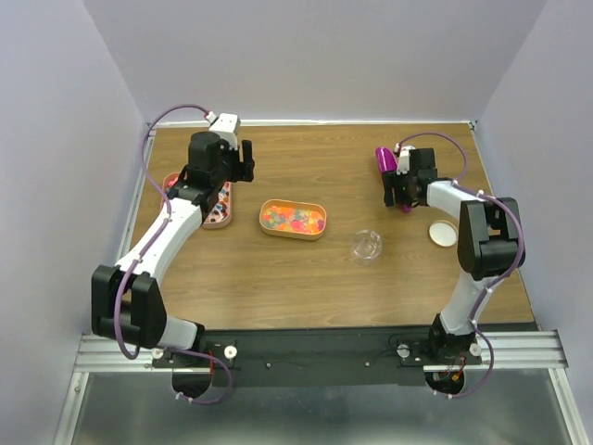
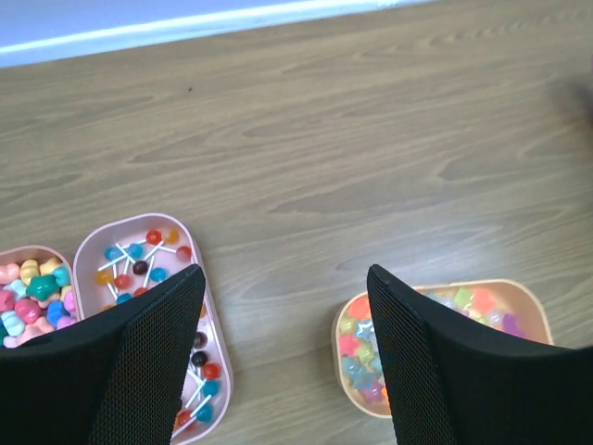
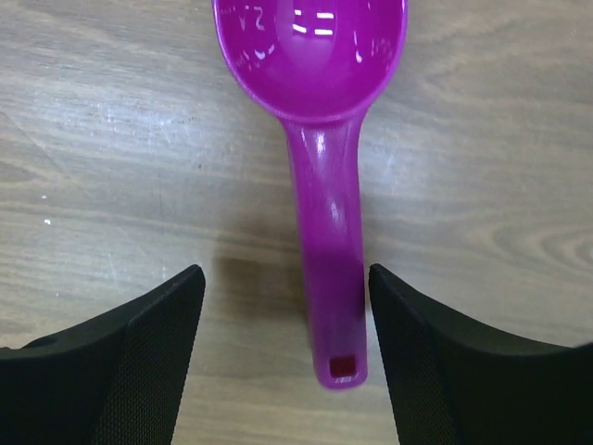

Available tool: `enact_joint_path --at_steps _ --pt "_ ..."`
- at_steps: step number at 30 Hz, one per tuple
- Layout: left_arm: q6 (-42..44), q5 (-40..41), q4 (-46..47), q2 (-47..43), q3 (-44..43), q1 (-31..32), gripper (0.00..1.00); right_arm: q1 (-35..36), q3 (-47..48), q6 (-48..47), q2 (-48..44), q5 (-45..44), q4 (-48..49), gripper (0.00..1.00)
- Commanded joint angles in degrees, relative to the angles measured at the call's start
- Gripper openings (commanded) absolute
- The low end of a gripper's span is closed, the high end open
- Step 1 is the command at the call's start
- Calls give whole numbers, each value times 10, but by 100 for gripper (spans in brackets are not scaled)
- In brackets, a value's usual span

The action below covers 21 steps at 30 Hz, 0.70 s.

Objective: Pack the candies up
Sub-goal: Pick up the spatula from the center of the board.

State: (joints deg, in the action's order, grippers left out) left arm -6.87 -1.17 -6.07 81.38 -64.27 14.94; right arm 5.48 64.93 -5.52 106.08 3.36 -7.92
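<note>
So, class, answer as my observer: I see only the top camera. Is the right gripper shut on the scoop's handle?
Observer: No. The right gripper is open; the scoop lies flat with its handle between the fingers.
Operator: Anything in its bowl?
Observer: The part in view is empty.
Operator: And the left side?
Observer: The left gripper is open and holds nothing. In the tray below it, the candies have white sticks.

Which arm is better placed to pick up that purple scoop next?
The right. The right tool is open directly over the scoop, with the handle between its fingers in the wrist view. The left tool, also open and empty, is across the table over the trays of candies.
</note>
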Motion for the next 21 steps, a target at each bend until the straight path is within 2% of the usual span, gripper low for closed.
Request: enact_joint_path --at_steps 1,6,12,15,17,21 --pt "-42 -58 54 -21 33 -28 79 -6 23 -27 32 31 12 74" --pt "-47 -65 56 -20 33 -34 79 -7 23 -38 45 29 12 71" --pt "-51 -79 56 -13 33 -38 79 -8 15 -49 49 32 12 58" --pt "-53 -82 58 -14 34 -39 79 -8 13 -56 50 31 12 43" --pt "-55 -86 57 -15 34 -40 79 -7 13 -61 47 31 13 29" --pt "-60 -96 57 -17 35 -41 79 -8 8 -63 31 39 12 13"
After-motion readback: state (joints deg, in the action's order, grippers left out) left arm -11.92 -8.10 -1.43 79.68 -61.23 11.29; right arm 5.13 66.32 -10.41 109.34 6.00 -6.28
